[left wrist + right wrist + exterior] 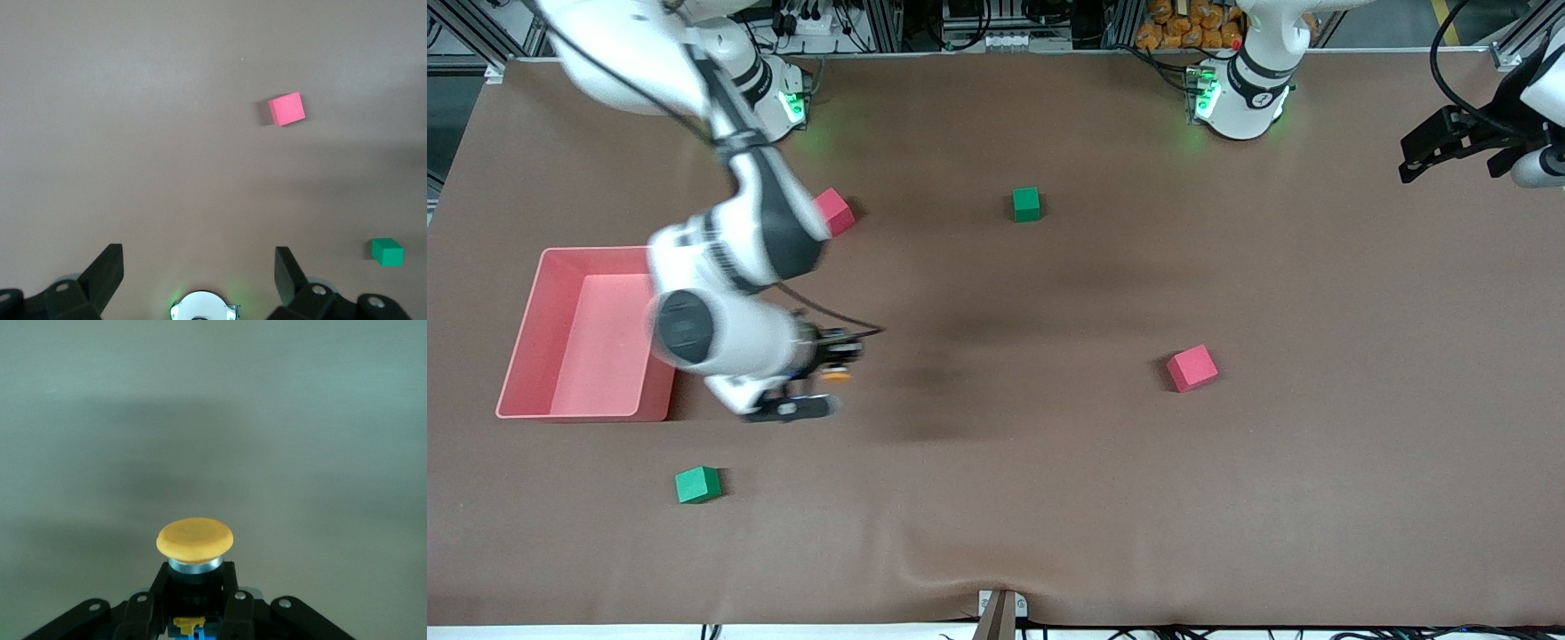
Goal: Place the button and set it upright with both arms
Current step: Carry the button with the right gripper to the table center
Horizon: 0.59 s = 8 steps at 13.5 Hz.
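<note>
The brown bench [1049, 462] lies under both tools. The right tool [838, 357], over the bench beside the pink plastic bin [523, 356], is clamped on the small orange-capped push-button [195, 541], cap jutting past its fingertips. The left tool [198, 267] waits spread apart over its arm's end of the bench.

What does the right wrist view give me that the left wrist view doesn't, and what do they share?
Only the right wrist view: the button, its orange cap pointing away from the camera, clamped in the right gripper. Only the left wrist view: the open left gripper, holding nothing, over a red cube and a green cube. Both show the bare brown table.
</note>
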Available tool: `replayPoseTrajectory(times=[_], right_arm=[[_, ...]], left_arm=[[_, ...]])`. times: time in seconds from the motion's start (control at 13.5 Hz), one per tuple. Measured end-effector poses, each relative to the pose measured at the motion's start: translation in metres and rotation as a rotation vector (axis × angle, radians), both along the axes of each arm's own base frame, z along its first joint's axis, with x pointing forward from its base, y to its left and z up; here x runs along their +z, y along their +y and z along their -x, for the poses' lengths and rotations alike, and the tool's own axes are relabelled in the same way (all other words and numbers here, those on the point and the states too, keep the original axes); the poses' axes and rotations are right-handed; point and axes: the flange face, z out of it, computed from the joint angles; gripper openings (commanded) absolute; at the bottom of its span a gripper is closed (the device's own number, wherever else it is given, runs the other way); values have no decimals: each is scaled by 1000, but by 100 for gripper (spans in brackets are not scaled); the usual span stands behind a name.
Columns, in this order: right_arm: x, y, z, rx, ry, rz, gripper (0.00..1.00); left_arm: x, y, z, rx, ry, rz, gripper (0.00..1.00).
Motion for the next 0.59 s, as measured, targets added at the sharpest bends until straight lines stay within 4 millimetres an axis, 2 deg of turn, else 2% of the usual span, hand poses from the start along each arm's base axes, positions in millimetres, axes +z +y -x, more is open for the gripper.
replayPoseTrajectory(times=[0.15,0.3,0.45,0.59], right_arm=[[-32,68,23,6,-34,-24,0],[-65,125,50,-11,-58,-35,0],[-97,167,78,6,-64,-37,0],[-127,198,100,13,-86,-52,0]], left_arm=[[-1,0,-1,0,-3,1,100],[-2,0,-3,0,-3,1,100],[-2,0,-3,0,-4,1,100],[-2,0,-3,0,-4,1,100]])
